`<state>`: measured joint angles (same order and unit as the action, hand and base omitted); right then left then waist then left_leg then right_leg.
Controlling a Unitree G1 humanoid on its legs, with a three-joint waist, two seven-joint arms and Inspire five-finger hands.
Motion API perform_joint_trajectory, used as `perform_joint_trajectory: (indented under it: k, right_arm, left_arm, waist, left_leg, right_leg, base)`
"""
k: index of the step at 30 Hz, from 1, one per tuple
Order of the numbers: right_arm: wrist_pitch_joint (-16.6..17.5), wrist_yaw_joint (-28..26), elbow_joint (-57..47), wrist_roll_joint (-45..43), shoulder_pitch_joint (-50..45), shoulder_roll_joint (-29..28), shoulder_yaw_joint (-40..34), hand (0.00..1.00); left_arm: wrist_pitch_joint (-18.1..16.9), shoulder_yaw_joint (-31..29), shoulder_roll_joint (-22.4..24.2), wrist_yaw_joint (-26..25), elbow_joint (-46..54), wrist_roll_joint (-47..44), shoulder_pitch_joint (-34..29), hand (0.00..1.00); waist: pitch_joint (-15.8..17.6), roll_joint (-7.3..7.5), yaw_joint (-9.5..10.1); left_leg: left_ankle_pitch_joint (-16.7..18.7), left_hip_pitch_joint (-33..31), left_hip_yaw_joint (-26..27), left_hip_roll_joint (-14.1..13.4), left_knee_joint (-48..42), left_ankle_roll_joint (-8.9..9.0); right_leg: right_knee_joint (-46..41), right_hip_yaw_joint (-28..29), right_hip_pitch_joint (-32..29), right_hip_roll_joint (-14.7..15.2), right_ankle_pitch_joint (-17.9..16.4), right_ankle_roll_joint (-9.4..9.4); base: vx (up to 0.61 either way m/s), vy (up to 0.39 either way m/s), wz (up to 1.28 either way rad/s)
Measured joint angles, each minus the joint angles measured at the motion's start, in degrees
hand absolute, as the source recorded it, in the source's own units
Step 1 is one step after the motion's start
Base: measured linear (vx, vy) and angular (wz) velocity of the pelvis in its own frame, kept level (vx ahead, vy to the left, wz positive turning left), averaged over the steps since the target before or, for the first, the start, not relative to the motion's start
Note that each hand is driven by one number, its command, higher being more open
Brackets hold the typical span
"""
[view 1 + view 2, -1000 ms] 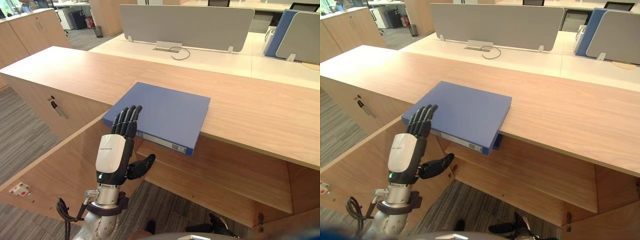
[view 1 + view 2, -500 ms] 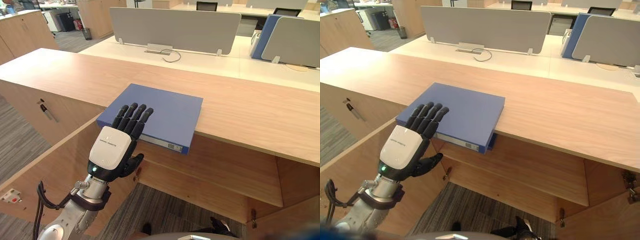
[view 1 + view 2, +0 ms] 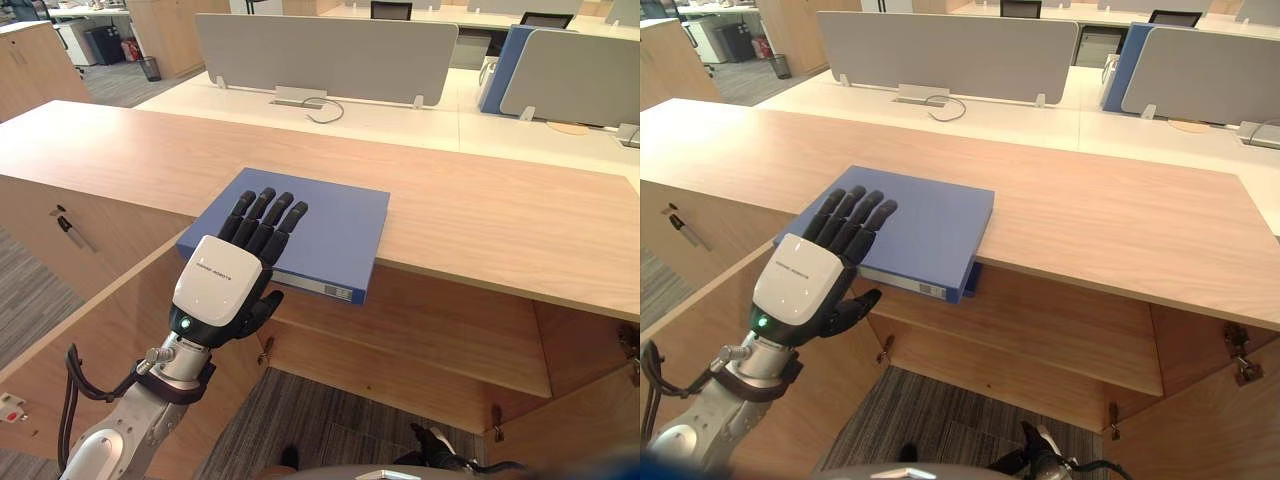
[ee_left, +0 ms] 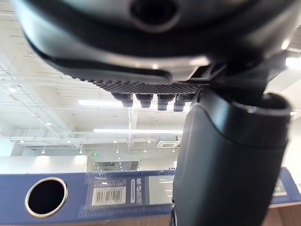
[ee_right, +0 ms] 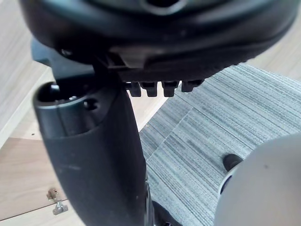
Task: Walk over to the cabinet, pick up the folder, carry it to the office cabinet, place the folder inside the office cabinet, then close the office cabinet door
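Observation:
A blue folder (image 3: 320,225) lies flat on the long wooden cabinet top (image 3: 480,210), its spine jutting a little over the front edge. My left hand (image 3: 220,290) is open, its straight fingers (image 3: 262,215) spread over the folder's near left part and its thumb below the edge. In the left wrist view the folder's spine (image 4: 108,195), with its ring hole and label, shows just past the thumb (image 4: 225,165). My right hand (image 5: 94,155) hangs low over grey carpet, fingers straight and holding nothing.
Below the top the office cabinet stands open, with a shelf (image 3: 430,340) inside, one door (image 3: 110,340) swung out at the left and another (image 3: 1230,420) at the right. A key hangs in the neighbouring door (image 3: 65,225). White desks with grey dividers (image 3: 320,55) stand behind.
The camera has shifted. My left hand has moved forward and up, so its fingers now reach further over the folder's top. The folder has stayed in place.

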<state>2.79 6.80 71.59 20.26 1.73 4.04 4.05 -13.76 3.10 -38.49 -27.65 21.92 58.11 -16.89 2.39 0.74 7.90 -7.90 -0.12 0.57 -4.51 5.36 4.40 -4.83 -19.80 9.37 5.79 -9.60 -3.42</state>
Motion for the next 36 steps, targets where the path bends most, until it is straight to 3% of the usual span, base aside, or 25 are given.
perform_joint_trajectory:
  k: [7, 12, 13, 23, 27, 36]
  right_arm:
    - [-0.03, -0.01, -1.28, -0.01, 0.36, 0.01, 1.86, 1.0]
    - [-0.14, -0.11, -2.14, -0.04, 0.29, 0.0, 1.69, 1.0]
    - [-0.16, -0.19, -2.14, -0.04, 0.26, 0.02, 1.66, 1.0]
    - [-0.13, -0.27, -3.42, -0.01, -0.16, 0.08, 0.76, 1.0]
    - [-0.23, -0.24, -3.37, -0.02, -0.27, 0.0, -0.66, 1.0]
    - [-0.31, 0.17, -3.44, -1.43, -0.07, 0.01, -0.73, 1.0]
  left_arm:
    - [3.96, -0.01, 0.97, 0.61, -12.84, -0.1, 4.85, 1.0]
    - [4.32, -0.03, 2.9, 0.58, -16.64, -0.17, 5.15, 1.0]
    - [4.36, -0.04, 3.56, 0.49, -16.9, -0.18, 5.71, 0.0]
    - [6.36, -1.28, 4.11, -1.35, -17.62, -0.11, 12.22, 0.0]
    - [6.43, -1.57, 4.43, -4.76, -15.55, 0.47, 13.2, 0.0]
    - [6.86, 1.0, 5.73, -4.08, -8.76, 0.38, 15.72, 0.0]
  waist:
    - [1.22, 0.9, -0.98]
    - [1.69, 1.13, -1.64]
    - [1.71, 1.1, -1.64]
    - [2.08, 0.74, -2.39]
    - [2.26, 1.0, -2.21]
    - [2.12, 0.47, -3.84]
  left_leg:
    - [0.25, 1.02, 0.41, -0.09, 0.05, 0.3]
    - [0.47, 1.1, 0.99, -0.04, 0.05, 0.57]
    - [0.5, 1.14, 1.08, -0.05, 0.05, 0.6]
    - [1.17, 2.22, 2.15, -0.1, 0.08, 0.83]
    - [1.28, 2.25, 2.39, 0.0, 0.06, 0.89]
    - [1.74, 3.47, 3.55, -0.08, 0.08, 0.68]
  right_leg:
    - [0.55, 0.33, 0.94, 0.15, -0.03, 0.01]
    - [1.0, 0.85, 0.96, 0.14, 0.09, -0.14]
    - [1.1, 0.9, 1.02, 0.14, 0.11, -0.14]
    - [1.83, 1.8, 1.9, 0.13, 0.28, -0.23]
    - [2.03, 1.94, 1.98, 0.19, 0.33, -0.28]
    - [2.25, 3.01, 2.59, 0.26, 0.5, -0.34]
  base:
    - [-0.01, 0.001, -0.02]
    - [0.01, 0.001, -0.05]
    - [0.01, -0.002, -0.04]
    - [0.0, 0.001, -0.06]
    - [0.01, 0.001, -0.01]
    - [-0.01, 0.01, -0.07]
